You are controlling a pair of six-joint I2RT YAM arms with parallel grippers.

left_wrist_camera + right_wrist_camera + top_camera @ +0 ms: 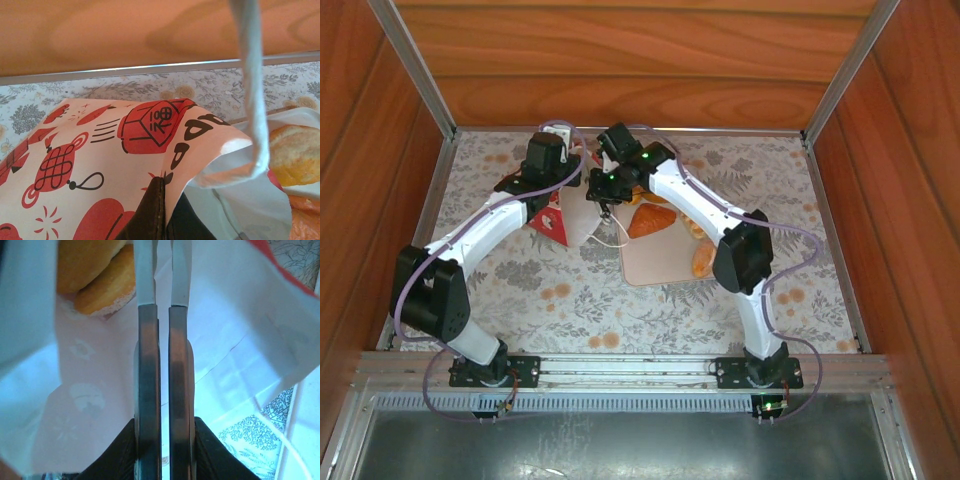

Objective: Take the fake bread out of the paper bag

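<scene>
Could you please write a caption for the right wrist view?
Right gripper, fingers nearly together, inside the paper bag; two fake bread pieces at upper left.

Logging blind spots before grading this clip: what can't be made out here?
- Top external: the paper bag, its mouth and contents covered by the arms.
- Right wrist: the right end effector has its fingertips past the top edge, so any grip is unclear. The fake bread inside is cropped there, count unknown.
- Left wrist: the left end effector, pinching the bag's rim, is cut by the bottom edge.
</scene>
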